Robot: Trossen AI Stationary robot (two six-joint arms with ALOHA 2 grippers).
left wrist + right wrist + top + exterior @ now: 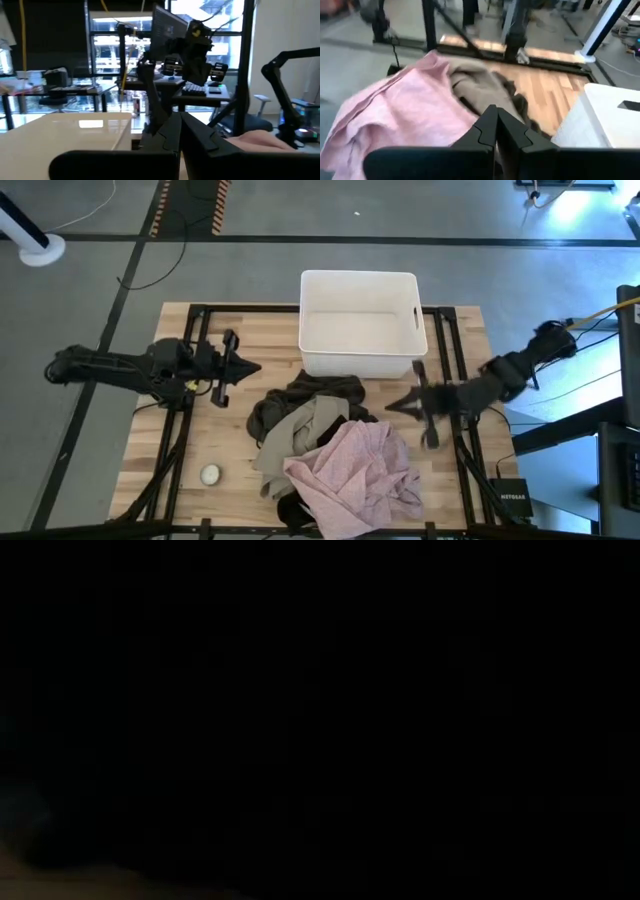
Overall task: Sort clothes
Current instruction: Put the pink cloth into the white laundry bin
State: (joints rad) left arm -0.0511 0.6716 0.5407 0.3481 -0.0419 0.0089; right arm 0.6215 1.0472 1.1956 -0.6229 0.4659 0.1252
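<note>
Wood-slat table point(150, 450) on a grey floor, with a white bin point(360, 323) sitting at the far edge, roughly centered. Nothing is in the bin as far as the overhead shot shows.

All the clothes are heaped together on the near half of the table, just in front of the bin. Pink garment point(358, 472) is on top at the near right, a rumpled blob whose long axis runs diagonally from near-left up toward far-right. Khaki one point(310, 432) lies under its left edge and stretches out toward the left, kinda pointing at the near-left corner. Olive-brown one point(300, 395) is at the back of the pile, touching or almost touching the bin's front wall. A bit of black fabric point(292, 510) pokes out at the near edge under the pink.

Small white ball point(210, 474) sits alone near the left front, well apart from the heap.

Left gripper point(250, 366) hovers over the left side of the table, pointing toward the middle, fingers pressed together per its wrist cam. Right gripper point(392, 406) is just right of the pile, aimed at the pink and khaki, fingers also closed on nothing point(496, 131). Low cam is basically black, no use.
</note>
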